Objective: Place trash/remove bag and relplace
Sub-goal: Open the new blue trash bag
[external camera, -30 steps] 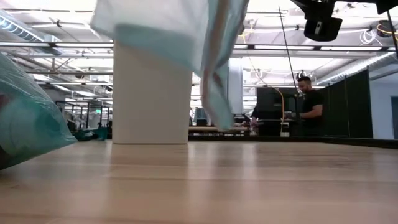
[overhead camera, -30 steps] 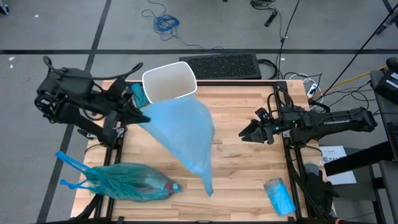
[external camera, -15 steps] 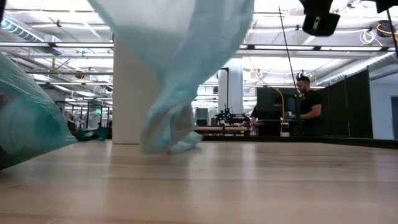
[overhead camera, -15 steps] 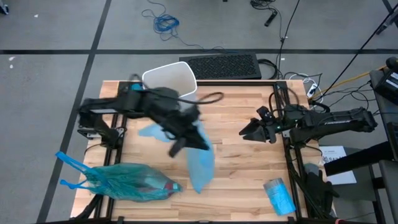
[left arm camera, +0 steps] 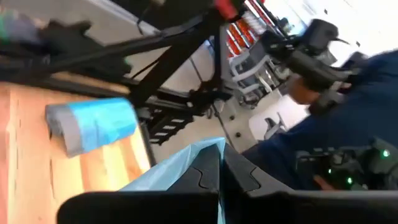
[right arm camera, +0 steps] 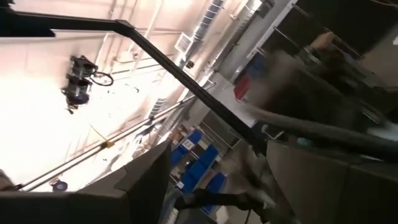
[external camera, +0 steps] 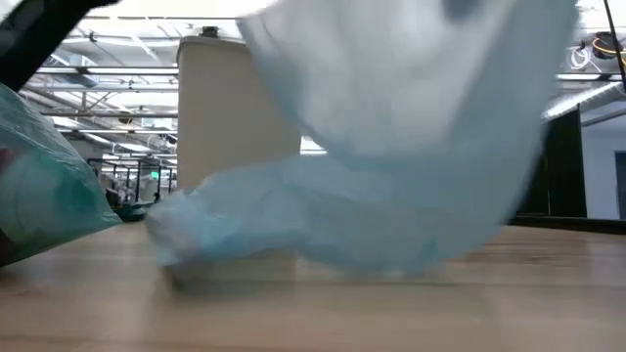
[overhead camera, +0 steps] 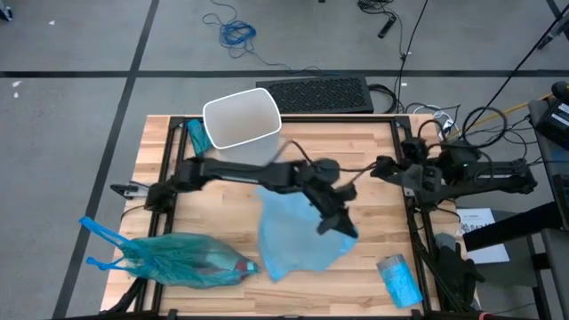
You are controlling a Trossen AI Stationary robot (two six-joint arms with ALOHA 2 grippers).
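While the left arm is reaching far across the table, the left gripper [overhead camera: 340,224] is hanging over the right-hand middle of the boards with its fingers [left arm camera: 202,180] pinched fully together on the top edge of a pale blue bag [overhead camera: 293,236]; the bag is spreading out from the pinch toward the front of the wooden table [overhead camera: 356,151], its lower folds lying on the wood; in the low view the same bag [external camera: 391,166] is filling most of the sight as a blurred billow, sagging down to the table surface. Just behind the left arm, the white bin [overhead camera: 242,117] is standing upright at the back edge of the table, well apart from the bag being held. Off at the front left corner, a tied green bag [overhead camera: 182,262] is lying on its side with the trash showing faintly through it, touching nothing else that I can see. A blue roll of bags [overhead camera: 398,278] is resting at the front right corner, near the table frame; the left wrist view is catching that roll [left arm camera: 93,124] too. Over at the right edge of the table, the right gripper [overhead camera: 384,168] is rising and turning with its fingers spread wide and nothing between them.
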